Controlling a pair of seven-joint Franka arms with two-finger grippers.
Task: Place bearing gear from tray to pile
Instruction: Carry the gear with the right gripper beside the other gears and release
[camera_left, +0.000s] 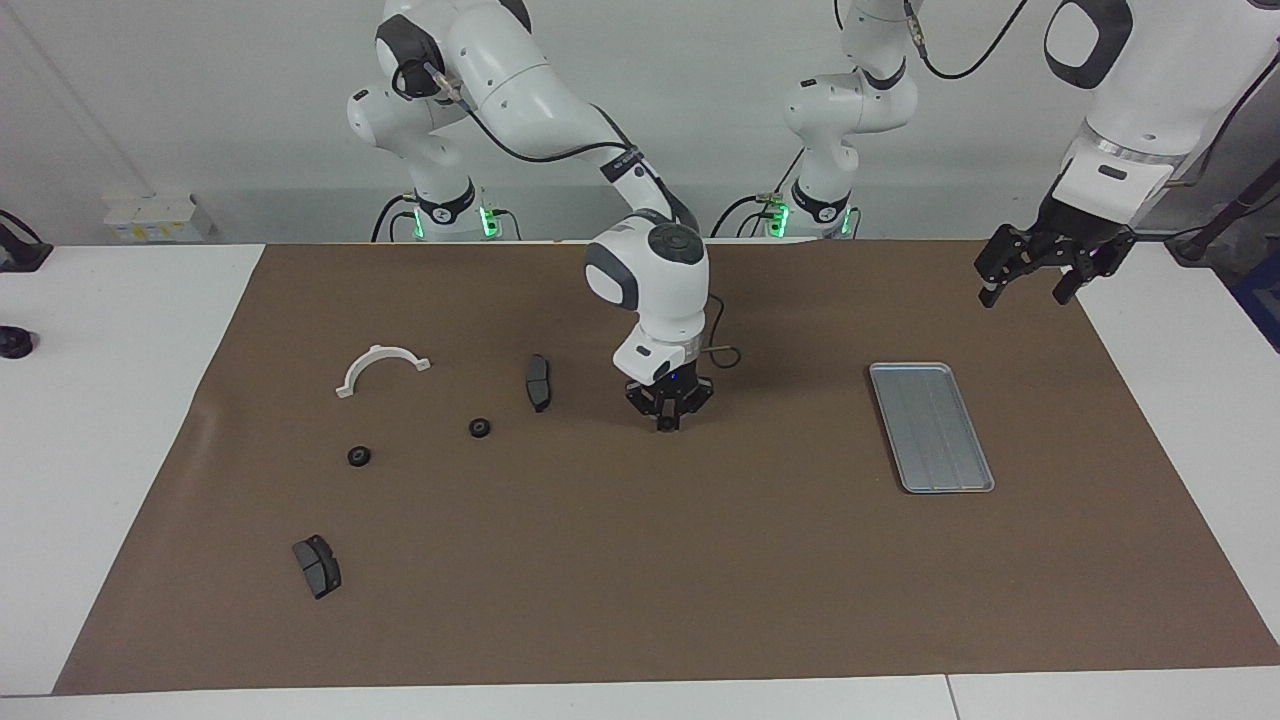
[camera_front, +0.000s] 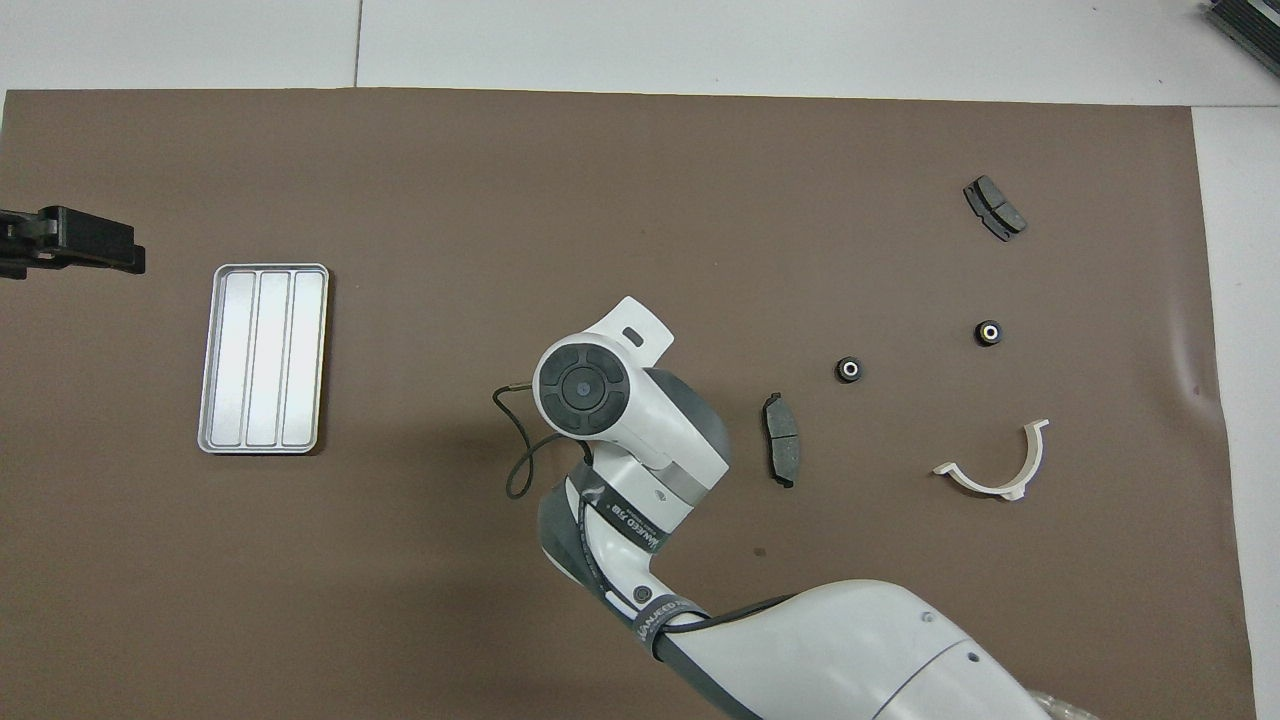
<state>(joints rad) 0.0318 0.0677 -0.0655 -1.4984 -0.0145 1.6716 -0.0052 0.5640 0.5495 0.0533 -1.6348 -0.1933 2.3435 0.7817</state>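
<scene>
The bearing gear (camera_left: 665, 424) sits pinched in the right gripper (camera_left: 667, 420), whose fingers (camera_left: 659, 415) are closed on it just above the brown mat at mid-desk. The tray (camera_left: 931, 428) lies empty toward the left arm's end. Two more gears (camera_left: 480, 428) already rest by the pile's white bracket (camera_left: 381, 366) (and dark pads (camera_left: 538, 382)). Carrying and release remain. The left gripper (camera_left: 1036, 277) waits, fingers wide, over the mat's edge.

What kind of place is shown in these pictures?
Most likely a robotics lab or test bench, not a working workshop. Two white robot arms stand at a white table covered by a brown paper mat, and car-type parts, such as a dark grey curved brake pad, lie spaced out beside a silvery ridged metal tray.
</scene>
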